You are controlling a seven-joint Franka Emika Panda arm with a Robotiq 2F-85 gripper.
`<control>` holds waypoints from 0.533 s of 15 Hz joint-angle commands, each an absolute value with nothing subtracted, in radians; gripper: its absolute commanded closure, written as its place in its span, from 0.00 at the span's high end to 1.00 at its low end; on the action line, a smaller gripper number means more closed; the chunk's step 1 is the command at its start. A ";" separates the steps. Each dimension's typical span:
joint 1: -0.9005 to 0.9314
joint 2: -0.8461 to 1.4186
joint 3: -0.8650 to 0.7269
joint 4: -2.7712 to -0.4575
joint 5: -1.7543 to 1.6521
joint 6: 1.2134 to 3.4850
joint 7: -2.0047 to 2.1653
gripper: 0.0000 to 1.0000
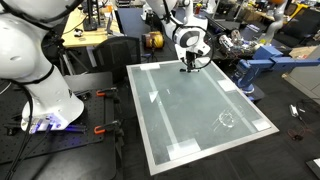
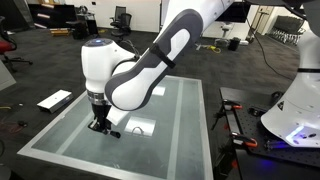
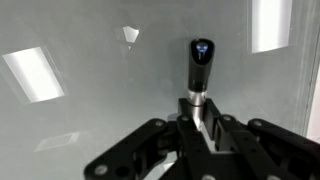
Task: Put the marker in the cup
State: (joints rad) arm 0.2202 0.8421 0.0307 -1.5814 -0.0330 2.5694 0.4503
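Gripper point(image 3: 200, 114) clamped on the marker point(image 3: 201, 65) at the counter's point(image 1: 180, 110) far edge, holding its lower barrel, light, stiff, probably slick, while the cup point(image 1: 226, 120) sits well apart, near right.

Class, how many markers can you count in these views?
1. The marker is clamped in the gripper and sticks out past its fingertips over the table. The arm could hide others.
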 commanded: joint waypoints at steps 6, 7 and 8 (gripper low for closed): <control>0.221 0.698 0.005 -1.647 -0.075 2.384 0.269 0.05; 0.217 0.669 0.004 -1.665 -0.083 2.380 0.245 0.05; 0.214 0.640 0.002 -1.682 -0.090 2.378 0.227 0.05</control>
State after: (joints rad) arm 0.2210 0.7597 0.0097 -1.5909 -0.0650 2.4124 0.2887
